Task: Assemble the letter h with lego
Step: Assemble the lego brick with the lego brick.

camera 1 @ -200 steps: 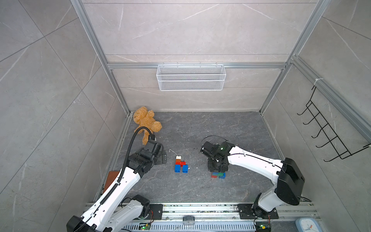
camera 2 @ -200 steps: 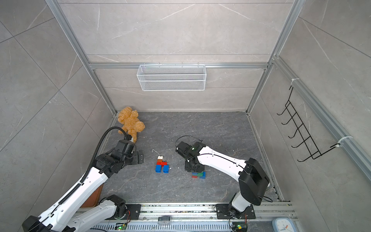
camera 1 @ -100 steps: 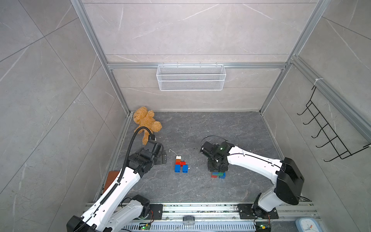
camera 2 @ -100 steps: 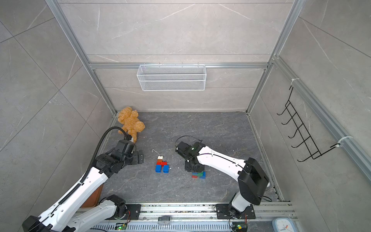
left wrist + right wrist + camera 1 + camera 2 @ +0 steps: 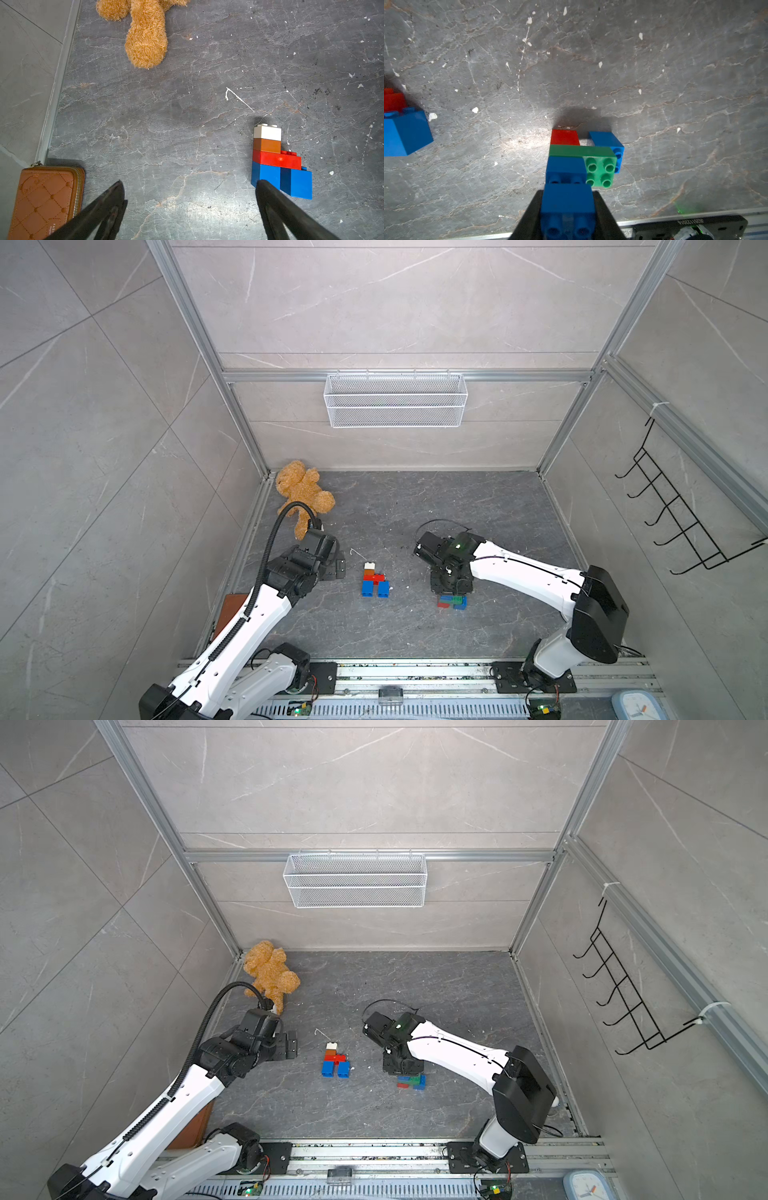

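The right fingers [image 5: 529, 216] pinch a blue brick [image 5: 568, 207] directly over a half-built lego figure [image 5: 453, 600] on the grey bench [image 5: 415, 510], where a long green brick [image 5: 600, 170] bridges a red brick [image 5: 563, 137] and a blue one [image 5: 604, 138] and carries a second blue block [image 5: 564, 168] at one end. The step in hand appears to be raising the tall stroke of the h. Whether the held brick already touches the studs below cannot be told. The next move calls for squaring it on those studs and pressing straight down without skidding the loose base. The left fingers [image 5: 276, 207] hover spread wide and empty beside a separate white-topped stack [image 5: 276, 160]
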